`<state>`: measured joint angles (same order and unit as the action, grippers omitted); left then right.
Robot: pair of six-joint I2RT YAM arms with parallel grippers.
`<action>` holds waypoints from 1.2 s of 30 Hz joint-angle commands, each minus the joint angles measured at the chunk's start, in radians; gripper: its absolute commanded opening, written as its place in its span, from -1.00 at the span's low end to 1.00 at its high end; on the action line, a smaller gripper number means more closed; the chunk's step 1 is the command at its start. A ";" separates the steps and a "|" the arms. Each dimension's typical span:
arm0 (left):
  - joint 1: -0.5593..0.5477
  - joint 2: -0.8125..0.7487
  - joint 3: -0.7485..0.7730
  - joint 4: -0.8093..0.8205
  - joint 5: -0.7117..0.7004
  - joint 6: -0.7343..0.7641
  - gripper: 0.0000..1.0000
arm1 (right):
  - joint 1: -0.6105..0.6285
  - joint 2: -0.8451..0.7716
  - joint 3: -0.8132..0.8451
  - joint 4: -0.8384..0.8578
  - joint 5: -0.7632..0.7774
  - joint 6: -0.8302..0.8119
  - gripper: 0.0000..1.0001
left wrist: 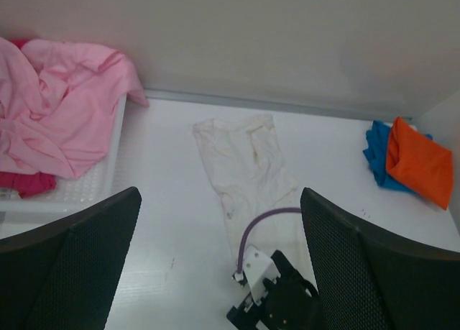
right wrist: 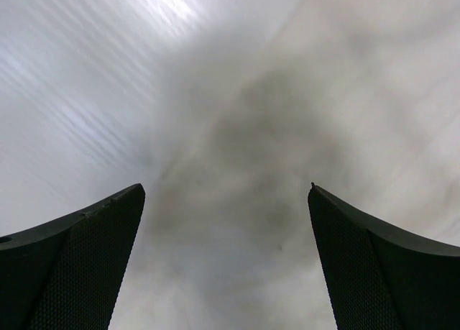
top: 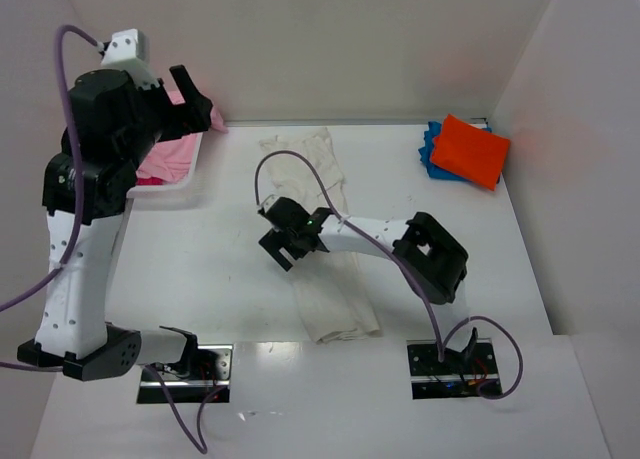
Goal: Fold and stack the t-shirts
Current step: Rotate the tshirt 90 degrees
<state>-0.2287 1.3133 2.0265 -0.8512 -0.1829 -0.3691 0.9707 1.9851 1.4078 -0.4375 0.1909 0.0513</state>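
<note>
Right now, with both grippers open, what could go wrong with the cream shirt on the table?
1. The right gripper hangs open over the left edge of the cream shirt. Closing there might catch only the top layer, or miss the cloth.
2. Its purple cable loops over the shirt and could drag the cloth when the arm moves.

Open table (top: 210,269) between basket (top: 172,188) and cream-white t-shirt (top: 310,159), right arm (top: 365,236) low across the cloth, seemingly just above.

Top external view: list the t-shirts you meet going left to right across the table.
pink t-shirt in the basket → cream-white t-shirt → folded orange t-shirt lying on the blue t-shirt
</note>
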 commanded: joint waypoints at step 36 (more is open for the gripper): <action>-0.096 0.341 -0.695 0.725 0.541 -0.034 0.99 | -0.327 -0.606 -0.341 -0.012 -0.011 0.091 1.00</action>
<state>-0.2978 1.6350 1.3322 -0.2336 0.2724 -0.4508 0.6615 1.4719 1.0683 -0.4577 0.1980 0.0845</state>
